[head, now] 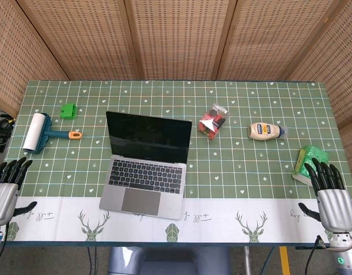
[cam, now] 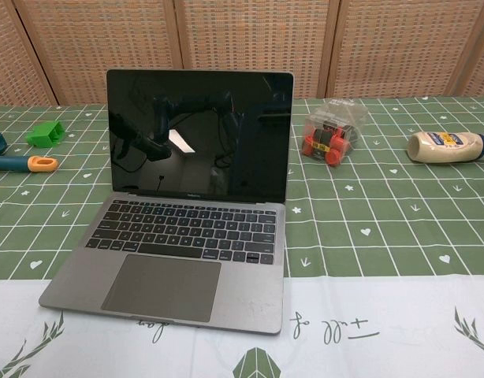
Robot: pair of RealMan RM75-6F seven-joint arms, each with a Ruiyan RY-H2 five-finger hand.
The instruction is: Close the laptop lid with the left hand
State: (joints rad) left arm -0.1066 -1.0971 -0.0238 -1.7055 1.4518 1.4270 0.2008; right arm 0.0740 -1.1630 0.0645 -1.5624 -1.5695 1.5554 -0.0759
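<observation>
both hands are sitting at the near edge of the table [head: 233, 220], palms down, not holding anything. the left hand [head: 5, 192] is hanging out around 8 o'clock from the middle of the table, fingers [head: 14, 169] stretched out and slightly fanned, thumb sticking off to the side, touching nothing as far as i can see. the right hand [head: 332, 197] is over at about 4 o'clock, same deal: fingers [head: 324, 175] straight and spread a bit, thumb out, nothing in its grasp. its fingertips are sitting right by a green sponge-looking pack [head: 306, 162], and i can't tell if they're actually touching it.

the laptop [head: 146, 166] is sitting just left of center, well apart from both hands, lid up and wide open, screen dark, keyboard and trackpad facing the robot.

going farther out, a lint roller [head: 43, 133] with an orange-tipped handle is lying at about 10 o'clock, with a small green block [head: 67, 110] just behind it. a clear packet with red stuff [head: 214, 120] is sitting around 1 o'clock, and a mayo-style bottle [head: 265, 131] is lying on its side at 2 o'clock.
</observation>
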